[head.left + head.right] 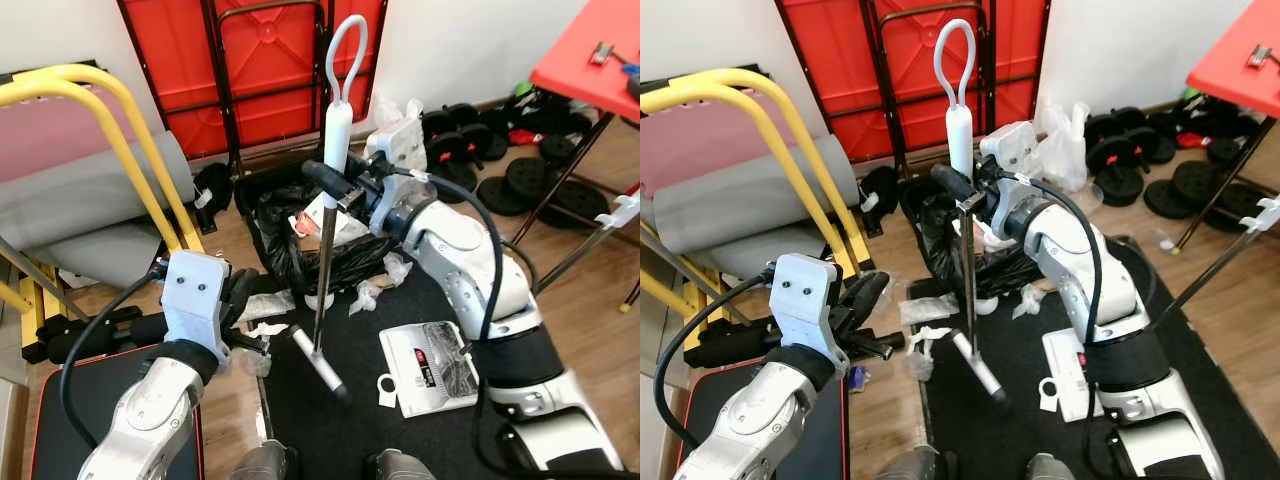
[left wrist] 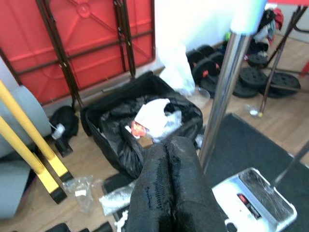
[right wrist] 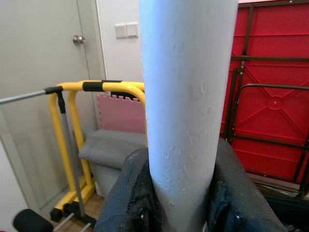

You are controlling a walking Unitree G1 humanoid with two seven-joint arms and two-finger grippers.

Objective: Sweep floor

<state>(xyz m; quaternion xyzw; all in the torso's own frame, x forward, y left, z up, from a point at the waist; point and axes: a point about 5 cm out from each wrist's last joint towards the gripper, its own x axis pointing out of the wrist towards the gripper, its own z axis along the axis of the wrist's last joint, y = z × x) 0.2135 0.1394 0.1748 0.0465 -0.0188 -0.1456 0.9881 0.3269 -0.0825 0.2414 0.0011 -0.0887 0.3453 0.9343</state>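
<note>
My right gripper (image 1: 338,185) is shut on the white grip of a sweeper handle (image 1: 337,140), just below the loop at its top. In the right wrist view its fingers (image 3: 130,193) press on both sides of the grip. The metal pole (image 1: 322,290) runs down to a short grey end piece (image 1: 322,368) over the black mat (image 1: 350,420). My left gripper (image 1: 248,290) is shut and empty, low on the left, apart from the pole. Crumpled scraps (image 1: 265,305) lie on the wooden floor by the mat's far edge.
A black rubbish bag (image 1: 290,240) holding paper stands beyond the pole. A white dustpan-like tray (image 1: 430,365) lies on the mat to the right. Yellow frame bars (image 1: 150,180) and a grey roll (image 1: 90,200) are on the left. Weight plates (image 1: 530,180) and dark table legs (image 1: 560,165) are on the right.
</note>
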